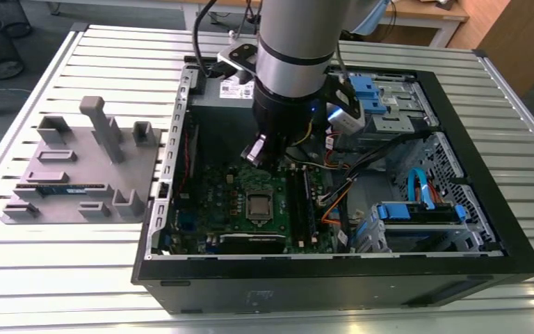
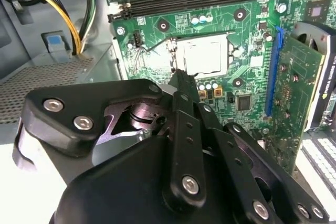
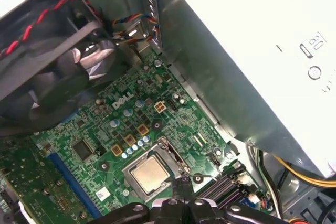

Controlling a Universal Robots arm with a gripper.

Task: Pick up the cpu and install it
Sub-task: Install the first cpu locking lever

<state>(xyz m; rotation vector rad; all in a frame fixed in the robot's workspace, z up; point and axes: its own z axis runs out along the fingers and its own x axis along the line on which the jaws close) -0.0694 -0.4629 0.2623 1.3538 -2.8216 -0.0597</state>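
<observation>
Slatted metal table (image 1: 109, 278) carries open computer case (image 1: 341, 278) — grey fixture block (image 1: 81, 174) just beside it, on exterior view's left. Green motherboard (image 1: 220, 188) lies flat inside case. Arm reaches into case; hand (image 2: 181, 80) above board, near socket — fingers closed together, nothing between them. Cpu (image 3: 148, 173) seated in socket, silvery top showing in both wrist views (image 2: 202, 56).

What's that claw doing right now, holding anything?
Gripper: shut, holding nothing, hovering over the motherboard beside the cpu, which sits in its socket.
</observation>
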